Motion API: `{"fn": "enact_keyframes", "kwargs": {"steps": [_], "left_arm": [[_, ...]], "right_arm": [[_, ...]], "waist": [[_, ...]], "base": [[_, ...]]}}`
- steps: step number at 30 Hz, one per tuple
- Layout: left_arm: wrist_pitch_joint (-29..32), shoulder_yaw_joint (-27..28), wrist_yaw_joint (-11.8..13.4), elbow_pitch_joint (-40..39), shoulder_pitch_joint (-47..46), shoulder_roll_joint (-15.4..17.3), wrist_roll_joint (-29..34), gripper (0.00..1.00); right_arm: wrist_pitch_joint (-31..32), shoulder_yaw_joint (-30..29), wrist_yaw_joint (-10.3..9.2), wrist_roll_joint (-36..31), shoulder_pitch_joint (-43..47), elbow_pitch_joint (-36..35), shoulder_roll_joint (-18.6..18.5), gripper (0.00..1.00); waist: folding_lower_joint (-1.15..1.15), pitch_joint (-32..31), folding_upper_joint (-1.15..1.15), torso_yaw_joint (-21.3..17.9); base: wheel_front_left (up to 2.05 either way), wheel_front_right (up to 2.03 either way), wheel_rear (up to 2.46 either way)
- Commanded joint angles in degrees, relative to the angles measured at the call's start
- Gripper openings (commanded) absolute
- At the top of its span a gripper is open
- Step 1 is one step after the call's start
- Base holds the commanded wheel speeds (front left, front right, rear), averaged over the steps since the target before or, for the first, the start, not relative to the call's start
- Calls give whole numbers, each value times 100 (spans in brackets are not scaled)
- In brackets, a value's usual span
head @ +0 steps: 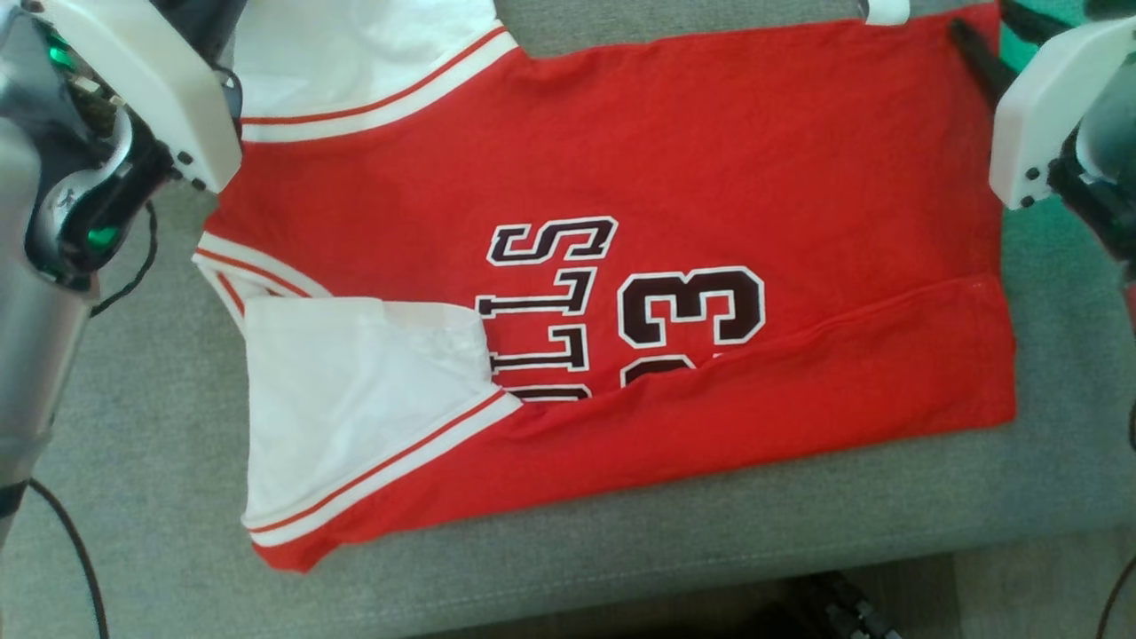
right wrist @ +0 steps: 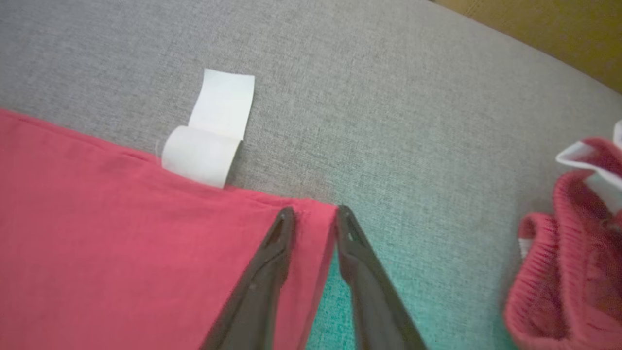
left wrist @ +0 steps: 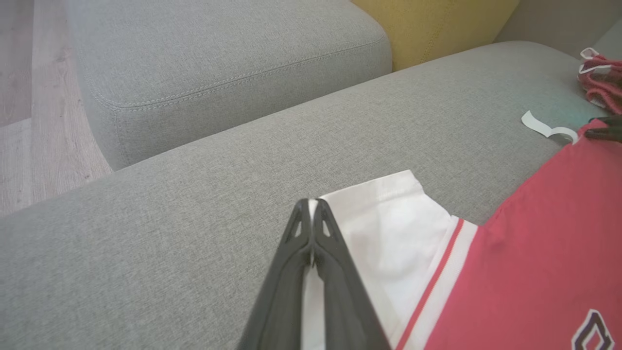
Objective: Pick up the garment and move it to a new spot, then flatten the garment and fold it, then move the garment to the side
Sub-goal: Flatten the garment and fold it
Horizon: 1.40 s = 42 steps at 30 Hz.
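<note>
While left tool (left wrist: 311, 201) pinches white sleeve (left wrist: 388, 233) of garment (head: 710, 177), we see right tool (right wrist: 314, 210) spread, red hem corner (right wrist: 311, 243) between its fingers (right wrist: 262, 272), sofa (head: 133, 444) beneath.

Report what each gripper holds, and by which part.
Left gripper is shut on the jersey, pinching its white sleeve's edge. Right gripper holds nothing yet: its fingers straddle the red hem corner, apart.

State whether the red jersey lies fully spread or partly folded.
Partly folded: the jersey has its near edge turned over, hiding part of the numbers.
</note>
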Motion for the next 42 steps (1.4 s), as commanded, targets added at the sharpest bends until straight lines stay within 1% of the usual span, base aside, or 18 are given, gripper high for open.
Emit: {"fn": "enact_keyframes", "kwargs": {"steps": [1, 2, 3, 5, 9, 14, 18, 23, 27, 32, 37, 42], "left_arm": [[-53, 206, -31, -188, -89, 203, -29, 0], [-72, 203, -31, -178, -80, 197, -32, 0], [-97, 202, -30, -165, -66, 192, -36, 0], [-162, 204, -29, -142, -31, 185, -43, 0], [-440, 289, 35, -158, 107, 181, -59, 0], [-703, 356, 99, -297, 369, 163, -110, 0], [-984, 429, 221, -630, 892, 176, -194, 0], [-1312, 524, 474, -1173, 1840, 244, -309, 0], [-1560, 641, 761, -1656, 2642, 315, -371, 0], [-1802, 578, 1024, -2146, 3589, 269, -414, 0], [-2055, 461, 1276, -2451, 4362, 73, -474, 0], [-2269, 344, 1386, -2524, 4895, -122, -581, 0]], "right_arm": [[69, 68, 37, 76, -70, -97, -181, 35], [78, 100, 37, 96, -89, -70, -195, 21], [74, 122, 37, 118, -104, -42, -202, 0], [-8, 163, 37, 148, -129, -16, -208, 0], [-555, 144, 37, 82, -155, 39, -151, 0], [-955, 170, 37, 100, -41, 130, -78, 0], [-1279, 198, 37, 192, 293, 98, -83, 0], [-1593, 126, 37, 270, 973, -85, -177, 0], [-1727, -61, 37, 232, 1560, -249, -180, 0], [-1766, -384, 37, 153, 2230, -451, -119, 0], [-1746, -708, 37, 98, 2736, -639, -8, 0], [-1690, -987, 37, 42, 3139, -876, 85, 0]], "waist": [[0, -16, 0, 22], [0, -29, 0, 30], [0, -50, 0, 38], [0, -110, 0, 50], [0, -330, 0, 62], [0, -580, 0, 92], [0, -867, 0, 150], [0, -1221, 0, 229], [0, -1465, 0, 277], [0, -1695, 0, 353], [0, -1795, 0, 397], [0, -1818, 0, 454]], "base": [[0, 0, 0], [0, 0, 0], [0, 0, 0], [0, 0, 0], [0, 0, 0], [0, 0, 0], [0, 0, 0], [0, 0, 0], [0, 0, 0], [0, 0, 0], [0, 0, 0], [0, 0, 0]]}}
